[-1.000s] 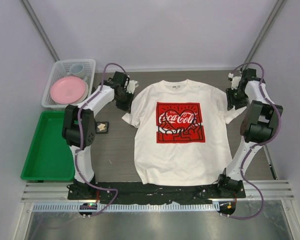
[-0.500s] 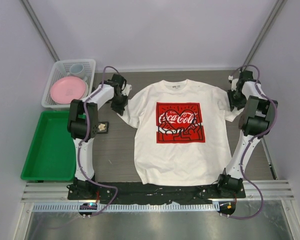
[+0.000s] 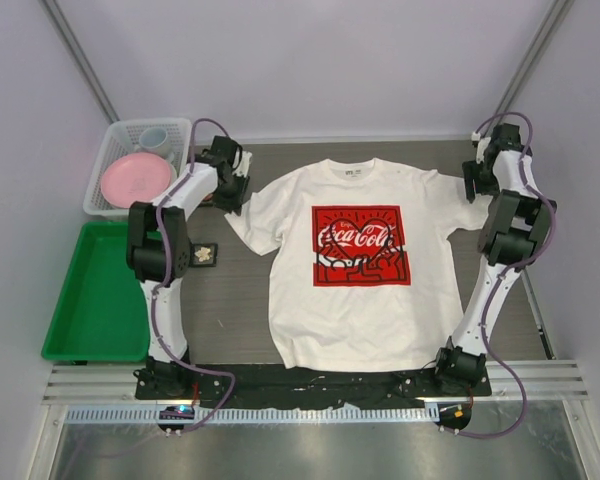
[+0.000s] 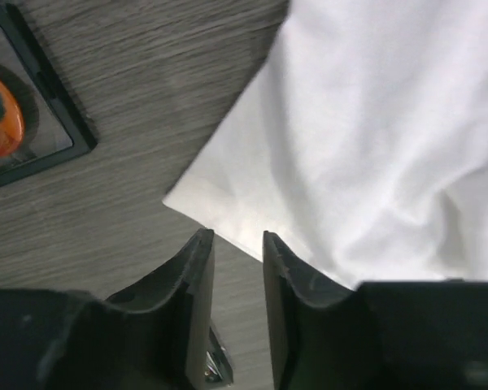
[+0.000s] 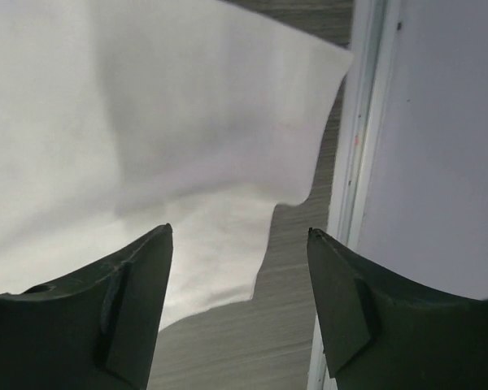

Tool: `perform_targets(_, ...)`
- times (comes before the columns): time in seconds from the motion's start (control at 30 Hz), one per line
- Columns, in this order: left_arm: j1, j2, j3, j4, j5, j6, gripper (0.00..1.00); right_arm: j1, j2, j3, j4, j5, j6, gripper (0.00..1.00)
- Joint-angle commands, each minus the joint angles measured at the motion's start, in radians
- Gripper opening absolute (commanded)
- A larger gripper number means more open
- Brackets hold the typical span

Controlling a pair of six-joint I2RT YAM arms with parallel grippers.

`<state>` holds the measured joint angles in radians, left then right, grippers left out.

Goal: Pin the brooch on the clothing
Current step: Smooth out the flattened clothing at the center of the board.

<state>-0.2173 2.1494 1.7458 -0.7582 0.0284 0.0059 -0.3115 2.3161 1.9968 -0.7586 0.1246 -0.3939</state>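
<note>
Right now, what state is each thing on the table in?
T-shirt, spread flat, print up.
Brooch, in its black tray, unpinned.
Left end effector, slightly open at the sleeve corner.
Right end effector, wide open over the other sleeve.
Pink plate, in the white basket.

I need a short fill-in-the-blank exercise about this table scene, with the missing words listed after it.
The square print on the white short-sleeved T-shirt is ___ in colour. The round pink plate lies inside the white plastic ___. In the top view, the green plastic tray sits on the ___ side of the T-shirt. The right gripper hovers over a sleeve with its jaws ___.
Missing words: red; basket; left; open.
</note>
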Motion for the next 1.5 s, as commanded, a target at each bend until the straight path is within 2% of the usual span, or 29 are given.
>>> perform_targets(0.0, -0.045, -0.224, -0.057, 0.103, 0.129, 0.017, 0.44, 0.003, -0.220, -0.033, -0.122, -0.190, 0.019, 0.72)
perform_targets(0.2, -0.181, -0.244, -0.118, 0.100, 0.191, 0.043, 0.49, 0.044, -0.395, -0.259, -0.156, -0.345, 0.079, 0.72)
perform_targets(0.33, -0.229, -0.203, -0.120, 0.114, 0.211, 0.014, 0.50, 0.084, -0.409, -0.380, -0.104, -0.342, 0.112, 0.70)
perform_targets(0.47, -0.235, -0.149, -0.089, 0.114, 0.209, -0.001, 0.50, 0.103, -0.371, -0.417, -0.051, -0.322, 0.124, 0.68)
perform_targets(0.63, -0.232, -0.106, -0.072, 0.111, 0.194, -0.001, 0.51, 0.103, -0.265, -0.391, 0.010, -0.260, 0.121, 0.63)
perform_targets(0.77, -0.209, -0.063, -0.062, 0.100, 0.192, -0.049, 0.52, 0.101, -0.175, -0.343, 0.051, -0.159, 0.116, 0.55)
perform_targets(0.97, -0.143, 0.012, -0.006, 0.085, 0.195, -0.087, 0.53, 0.098, -0.040, -0.192, 0.070, -0.060, 0.095, 0.54)
perform_targets(1.13, -0.111, 0.099, 0.114, 0.069, 0.183, -0.072, 0.57, 0.098, 0.060, 0.002, 0.045, -0.019, 0.084, 0.54)
perform_targets(1.27, -0.111, 0.087, 0.159, 0.060, 0.188, -0.011, 0.59, 0.095, 0.016, 0.028, 0.009, -0.034, 0.061, 0.61)
perform_targets(1.37, -0.113, 0.028, 0.153, 0.065, 0.196, 0.018, 0.61, 0.094, -0.062, -0.003, -0.021, -0.092, 0.038, 0.71)
perform_targets(1.4, -0.111, 0.009, 0.149, 0.066, 0.199, 0.032, 0.61, 0.094, -0.123, -0.022, -0.033, -0.108, 0.033, 0.77)
perform_targets(1.47, -0.111, -0.054, 0.118, 0.066, 0.222, 0.046, 0.64, 0.094, -0.179, -0.038, -0.053, -0.169, 0.029, 0.82)
